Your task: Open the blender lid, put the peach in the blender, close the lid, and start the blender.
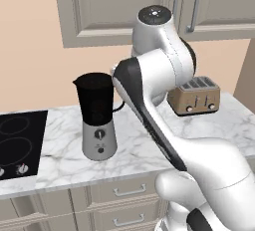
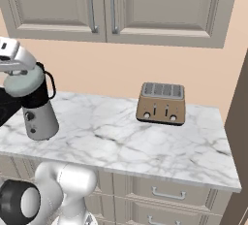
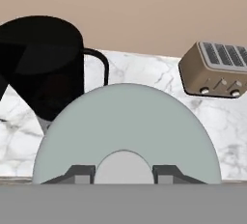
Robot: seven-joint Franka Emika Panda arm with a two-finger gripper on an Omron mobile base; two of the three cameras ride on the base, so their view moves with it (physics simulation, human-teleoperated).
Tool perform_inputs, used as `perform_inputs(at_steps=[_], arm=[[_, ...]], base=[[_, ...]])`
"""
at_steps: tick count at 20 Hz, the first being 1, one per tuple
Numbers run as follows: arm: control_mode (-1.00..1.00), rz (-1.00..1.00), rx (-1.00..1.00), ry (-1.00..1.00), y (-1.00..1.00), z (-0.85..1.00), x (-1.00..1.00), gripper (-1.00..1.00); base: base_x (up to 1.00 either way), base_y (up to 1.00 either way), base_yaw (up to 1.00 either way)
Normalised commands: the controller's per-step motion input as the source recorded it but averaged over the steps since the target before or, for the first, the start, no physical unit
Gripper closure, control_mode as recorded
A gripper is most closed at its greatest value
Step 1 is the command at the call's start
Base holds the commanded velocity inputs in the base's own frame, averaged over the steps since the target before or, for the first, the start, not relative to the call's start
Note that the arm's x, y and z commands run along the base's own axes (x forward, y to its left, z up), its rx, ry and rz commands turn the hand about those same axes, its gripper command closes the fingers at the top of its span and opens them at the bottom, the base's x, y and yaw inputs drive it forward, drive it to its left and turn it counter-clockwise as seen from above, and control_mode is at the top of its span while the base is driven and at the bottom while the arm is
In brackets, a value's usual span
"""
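Observation:
The blender (image 1: 99, 120) stands on the marble counter, its dark jar open at the top, silver base with knob facing front. My gripper (image 3: 123, 171) is shut on the small knob of the pale grey-green blender lid (image 3: 126, 126), one finger (image 3: 79, 174) on each side. In the right base view the lid (image 2: 24, 81) hangs under the gripper (image 2: 17, 72), lifted off and just in front of the blender jar (image 2: 40, 97). From the hand, the jar (image 3: 43, 63) lies up and to the left of the lid. The peach is out of view.
A bronze toaster (image 1: 195, 95) (image 2: 161, 104) sits to the right on the counter (image 2: 121, 136). A black cooktop (image 1: 20, 143) lies left of the blender. Wall cabinets (image 2: 111, 6) hang above. Drawers run under the counter's front edge.

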Motion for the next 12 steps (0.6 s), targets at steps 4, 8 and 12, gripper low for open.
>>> perform_inputs(at_steps=[4, 8, 12], arm=[[-1.0, 0.0, -0.02, 0.0, 0.47, 0.67, 0.03, 1.0], [-1.0, 0.0, 0.0, 0.0, 0.36, 0.02, 0.33, 1.0], [-1.0, 0.0, 0.0, 0.0, 0.38, -0.11, 0.49, 1.0]], base=[[0.0, 0.0, 0.0], [0.0, 0.0, 0.0], [0.0, 0.0, 0.0]])
